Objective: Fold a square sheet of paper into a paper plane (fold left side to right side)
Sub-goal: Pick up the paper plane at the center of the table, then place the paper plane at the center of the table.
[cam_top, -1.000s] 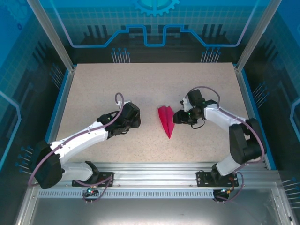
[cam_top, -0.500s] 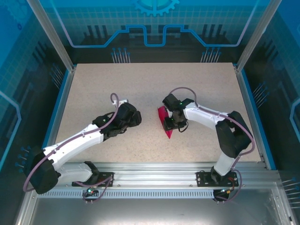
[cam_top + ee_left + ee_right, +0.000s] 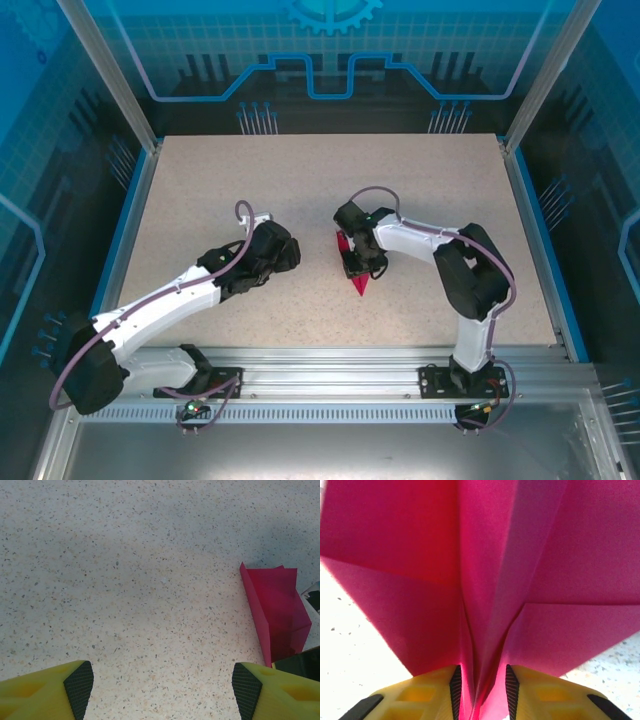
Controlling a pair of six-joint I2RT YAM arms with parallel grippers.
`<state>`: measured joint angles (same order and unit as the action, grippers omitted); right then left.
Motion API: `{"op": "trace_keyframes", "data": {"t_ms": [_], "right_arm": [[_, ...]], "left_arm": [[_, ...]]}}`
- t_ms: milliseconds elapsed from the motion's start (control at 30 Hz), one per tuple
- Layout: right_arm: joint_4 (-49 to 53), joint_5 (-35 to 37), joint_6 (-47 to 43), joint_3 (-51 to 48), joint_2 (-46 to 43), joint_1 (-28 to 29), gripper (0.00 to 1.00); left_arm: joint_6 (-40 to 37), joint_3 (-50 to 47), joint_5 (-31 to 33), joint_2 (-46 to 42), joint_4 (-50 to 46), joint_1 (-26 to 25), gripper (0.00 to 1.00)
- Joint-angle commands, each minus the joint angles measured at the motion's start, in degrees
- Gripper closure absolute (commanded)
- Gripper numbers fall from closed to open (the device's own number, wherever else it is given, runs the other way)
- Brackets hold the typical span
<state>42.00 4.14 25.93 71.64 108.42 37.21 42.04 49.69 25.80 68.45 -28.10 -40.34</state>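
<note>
Right end effector [image 3: 481,682] is closing on the paper plane [image 3: 410,555] at its centre crease, near the middle of the top view. Plane is a magenta-pink pointed dart, wings spread either side of the crease, tip toward lower frame. Left end effector [image 3: 162,690] is spread wide and empty over the speckled desk [image 3: 125,580], with the plane at mid-right of its view.

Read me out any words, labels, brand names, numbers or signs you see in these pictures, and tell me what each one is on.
No readable text anywhere.
The paper plane is plain pink, with no print.
The table is speckled and unmarked.
The blue backdrop carries only a gear shape and lines, no letters or numbers.
</note>
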Motion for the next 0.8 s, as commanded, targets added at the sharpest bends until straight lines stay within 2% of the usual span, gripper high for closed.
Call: {"op": "trace_keyframes", "data": {"t_ms": [0, 200, 267, 433, 567, 767], "right_arm": [[0.99, 0.59, 0.15, 1.31, 1.61, 1.02, 0.72], [2.87, 2.05, -0.61, 3.02, 0.96, 1.01, 0.93], [4.37, 3.28, -1.12, 4.28, 0.55, 0.61, 0.96], [7.36, 4.32, -0.94, 9.43, 1.60, -2.43, 0.96], [10.31, 5.84, 1.68, 17.09, 5.94, -4.63, 0.96], [17.66, 11.02, 5.87, 32.76, 17.37, -6.61, 0.96]], "left_arm": [[0.52, -0.47, 1.87, -0.75, -1.33, 0.30, 0.22], [0.32, -0.30, 2.50, -1.24, -2.01, 0.27, 0.22], [0.23, -0.18, 2.76, -1.48, -2.13, 0.24, 0.22], [-0.27, -0.36, 3.15, -2.42, -2.83, 0.26, 0.22], [-0.47, -1.03, 3.79, -3.38, -3.47, 0.26, 0.21], [0.77, -1.70, 4.51, -3.56, -4.32, 0.28, 0.07]]}}
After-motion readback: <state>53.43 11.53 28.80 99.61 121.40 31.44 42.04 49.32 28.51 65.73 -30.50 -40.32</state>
